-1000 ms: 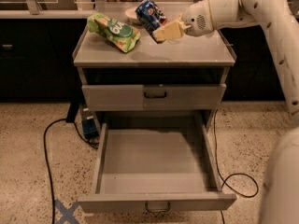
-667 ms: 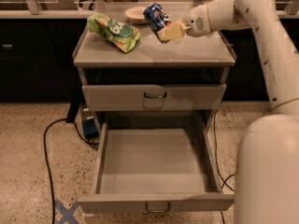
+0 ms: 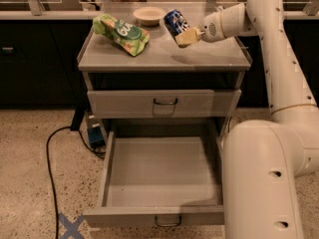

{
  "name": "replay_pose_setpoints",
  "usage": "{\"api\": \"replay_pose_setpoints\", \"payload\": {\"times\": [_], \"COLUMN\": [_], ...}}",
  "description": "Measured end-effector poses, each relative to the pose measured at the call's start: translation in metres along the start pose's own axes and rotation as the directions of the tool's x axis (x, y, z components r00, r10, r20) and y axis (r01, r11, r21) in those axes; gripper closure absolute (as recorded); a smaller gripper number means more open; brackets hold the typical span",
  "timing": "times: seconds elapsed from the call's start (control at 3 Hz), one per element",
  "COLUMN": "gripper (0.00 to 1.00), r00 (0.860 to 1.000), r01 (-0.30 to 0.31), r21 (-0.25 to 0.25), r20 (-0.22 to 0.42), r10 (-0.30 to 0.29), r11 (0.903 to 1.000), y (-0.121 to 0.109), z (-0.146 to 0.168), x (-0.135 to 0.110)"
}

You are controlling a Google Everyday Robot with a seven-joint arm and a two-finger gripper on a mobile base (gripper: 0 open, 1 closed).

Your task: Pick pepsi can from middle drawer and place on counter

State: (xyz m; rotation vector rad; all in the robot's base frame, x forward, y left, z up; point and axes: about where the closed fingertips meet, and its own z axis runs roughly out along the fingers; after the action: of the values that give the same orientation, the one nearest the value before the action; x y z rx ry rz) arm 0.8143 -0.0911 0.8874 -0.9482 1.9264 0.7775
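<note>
The pepsi can (image 3: pixel 174 21), dark blue with white marks, is tilted and held in my gripper (image 3: pixel 183 34) above the back right part of the grey counter (image 3: pixel 164 59). The gripper is shut on the can, with its pale fingers (image 3: pixel 188 37) under and beside it. The can hangs a little above the surface and casts a shadow on the top. The middle drawer (image 3: pixel 162 171) is pulled fully open below, with a bare flat floor and a small dark pull on its front panel.
A green chip bag (image 3: pixel 121 33) lies on the counter's left side. A pale bowl (image 3: pixel 149 15) sits at the back of the counter. A closed drawer front (image 3: pixel 164 102) is above the open one. A black cable (image 3: pixel 55 153) and a blue tape cross (image 3: pixel 70 226) are on the floor at left.
My gripper has carried the pepsi can a little toward the right and lower over the counter. The camera has not moved.
</note>
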Motion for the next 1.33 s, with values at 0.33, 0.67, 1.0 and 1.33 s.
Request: {"api": "replay_pose_setpoints", "payload": {"times": [0.33,0.67,1.0,1.33], "gripper": [1.00,1.00,1.00,0.87], "r00": [1.000,0.998,0.995,0.995], "r01": [-0.024,-0.052,-0.078,-0.078], "r21": [0.065,0.074,0.067,0.067], "r20": [-0.005,-0.037,-0.060,-0.059], "r10": [0.024,0.055,0.082,0.082], "r11": [0.9976,0.9959,0.9947,0.9947], "y": [-0.026,-0.036,-0.039,-0.039], "z": [-0.001,0.006,0.012,0.012], "x": [0.008,0.027,0.041,0.040]}}
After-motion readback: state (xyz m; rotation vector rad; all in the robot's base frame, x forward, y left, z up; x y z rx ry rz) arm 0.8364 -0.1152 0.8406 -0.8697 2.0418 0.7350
